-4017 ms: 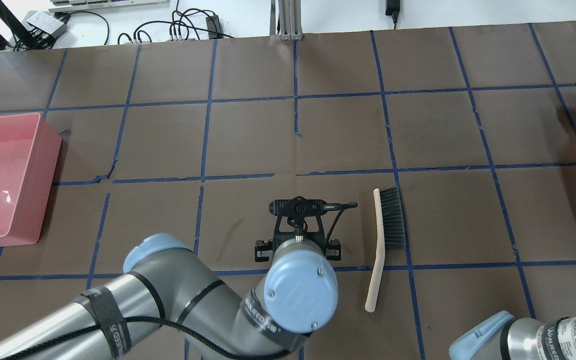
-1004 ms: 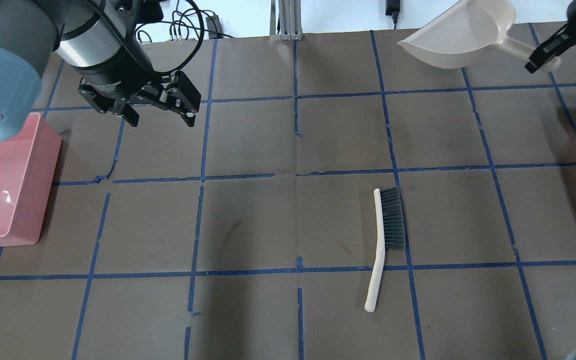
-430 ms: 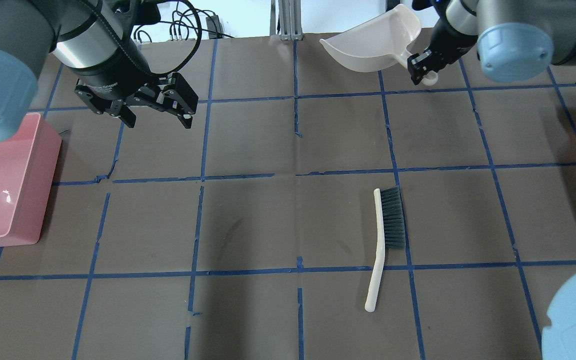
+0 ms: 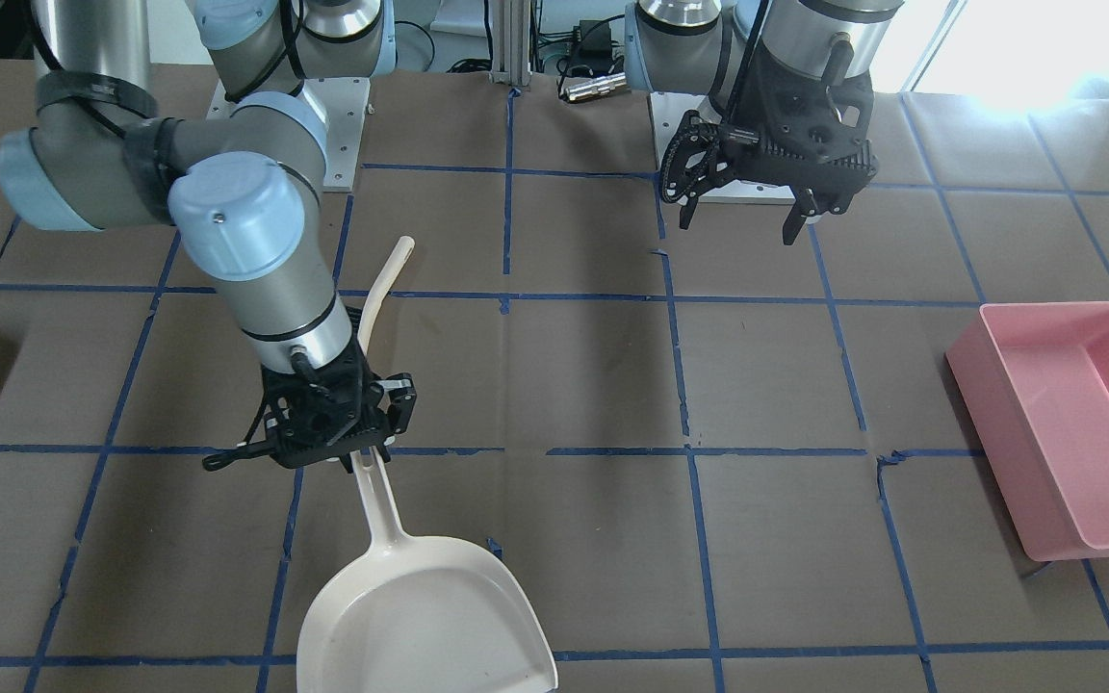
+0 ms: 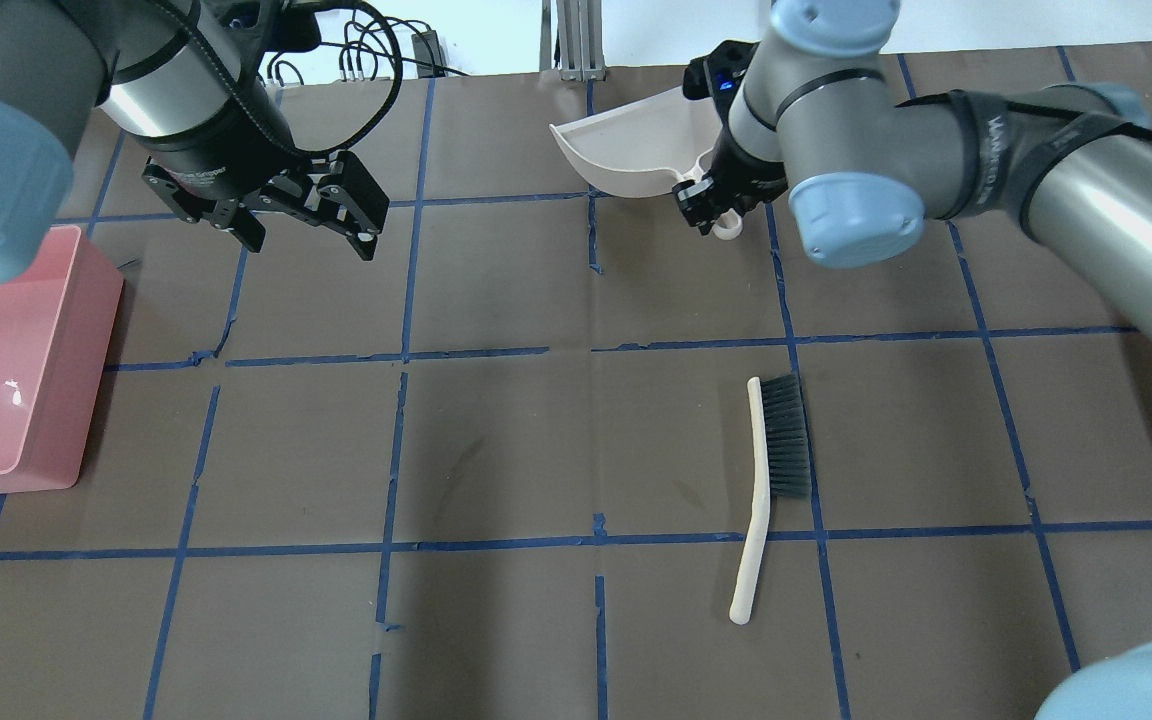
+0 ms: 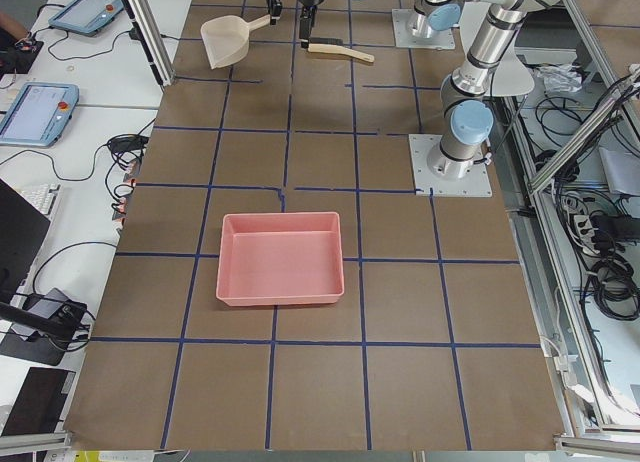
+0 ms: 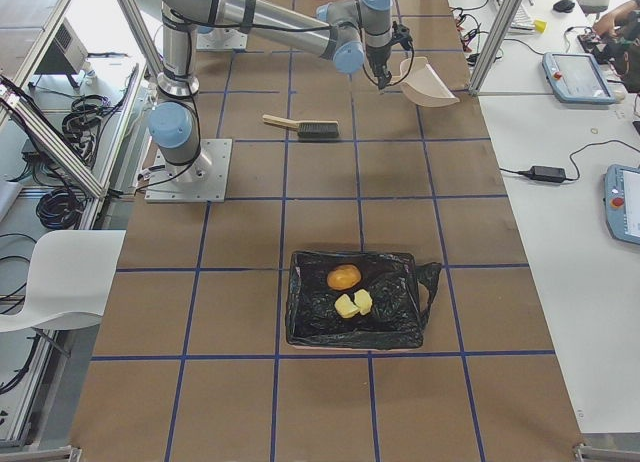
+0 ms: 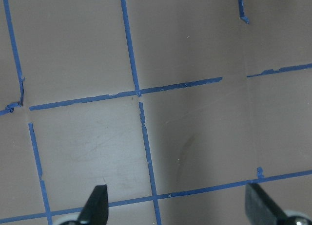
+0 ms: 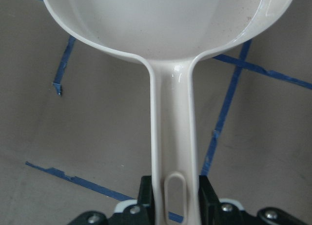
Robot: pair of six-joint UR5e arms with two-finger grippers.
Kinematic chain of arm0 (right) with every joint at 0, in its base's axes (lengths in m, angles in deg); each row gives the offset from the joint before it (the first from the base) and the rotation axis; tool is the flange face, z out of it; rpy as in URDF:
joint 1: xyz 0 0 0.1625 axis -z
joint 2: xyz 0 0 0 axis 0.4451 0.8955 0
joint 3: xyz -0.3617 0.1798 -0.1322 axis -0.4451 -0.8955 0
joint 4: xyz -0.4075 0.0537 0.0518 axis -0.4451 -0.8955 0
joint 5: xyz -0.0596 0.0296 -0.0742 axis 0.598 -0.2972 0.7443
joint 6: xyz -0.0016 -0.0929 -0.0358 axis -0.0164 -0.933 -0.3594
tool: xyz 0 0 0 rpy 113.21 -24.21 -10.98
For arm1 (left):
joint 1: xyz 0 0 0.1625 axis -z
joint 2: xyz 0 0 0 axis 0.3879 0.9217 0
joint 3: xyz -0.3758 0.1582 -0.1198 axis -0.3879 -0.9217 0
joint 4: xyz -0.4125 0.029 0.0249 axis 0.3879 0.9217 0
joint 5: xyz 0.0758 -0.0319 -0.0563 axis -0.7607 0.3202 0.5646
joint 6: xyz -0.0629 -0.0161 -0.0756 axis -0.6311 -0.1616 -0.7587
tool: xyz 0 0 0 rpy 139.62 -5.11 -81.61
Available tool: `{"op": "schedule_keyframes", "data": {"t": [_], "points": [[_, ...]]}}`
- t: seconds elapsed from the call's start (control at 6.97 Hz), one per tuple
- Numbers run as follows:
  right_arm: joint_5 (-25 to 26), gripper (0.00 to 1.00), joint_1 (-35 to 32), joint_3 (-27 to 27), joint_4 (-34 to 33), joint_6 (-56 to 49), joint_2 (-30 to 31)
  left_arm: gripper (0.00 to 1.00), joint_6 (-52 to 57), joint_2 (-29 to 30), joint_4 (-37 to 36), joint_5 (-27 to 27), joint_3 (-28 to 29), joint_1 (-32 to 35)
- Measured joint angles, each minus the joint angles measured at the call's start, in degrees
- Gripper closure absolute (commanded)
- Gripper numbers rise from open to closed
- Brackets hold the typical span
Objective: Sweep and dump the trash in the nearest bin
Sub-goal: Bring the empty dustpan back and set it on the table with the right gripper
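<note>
Trash (image 7: 344, 277) lay in bin (image 7: 300, 332); dump judged done. Right gripper (image 4: 362, 462) clamped empty dustpan (image 4: 425, 616); left gripper (image 4: 737, 229) agape, empty. Next: park dustpan.

The left gripper (image 4: 739, 229) hangs in the air pointing straight down, jaws spread wide and empty (both fingertips (image 8: 97, 203) sit well apart in its wrist view). The right arm (image 4: 256, 260) reaches far forward, wrist turned down, and the right gripper (image 4: 367, 460) clamps the dustpan handle (image 4: 383, 505).
</note>
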State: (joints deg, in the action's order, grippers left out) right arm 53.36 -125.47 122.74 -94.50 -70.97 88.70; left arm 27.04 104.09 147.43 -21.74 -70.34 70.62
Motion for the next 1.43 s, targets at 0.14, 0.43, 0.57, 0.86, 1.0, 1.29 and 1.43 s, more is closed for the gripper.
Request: {"op": "schedule_keyframes", "data": {"t": [0.14,0.43,0.57,0.86,1.0,1.29,1.43], "points": [[1.1,1.0,-2.6,2.8,-4.9,4.2,-1.0,0.0,0.1,0.0,0.0,0.0,0.0,-0.3],[2.7,0.99,-7.0,5.8,-11.1,11.1,-3.0,0.0,0.1,0.0,0.0,-0.1,0.0,-0.6],[3.2,0.86,-8.9,5.9,-12.3,14.2,-4.1,0.0,0.1,0.0,0.0,-0.1,0.0,-0.6],[3.9,0.0,-10.7,5.7,-13.0,19.0,-5.6,0.0,0.1,0.0,0.1,-0.1,0.0,-0.6],[4.0,0.0,-10.9,4.9,-12.9,19.9,-5.7,0.0,0.1,0.0,0.1,0.0,0.0,-0.6],[4.0,0.0,-9.6,-0.2,-7.8,19.6,-5.5,0.0,0.1,0.0,0.1,0.0,0.0,-0.6],[4.1,0.0,-8.1,-3.1,-3.0,18.3,-5.0,0.0,0.1,0.0,0.1,0.0,0.0,-0.6]]}}
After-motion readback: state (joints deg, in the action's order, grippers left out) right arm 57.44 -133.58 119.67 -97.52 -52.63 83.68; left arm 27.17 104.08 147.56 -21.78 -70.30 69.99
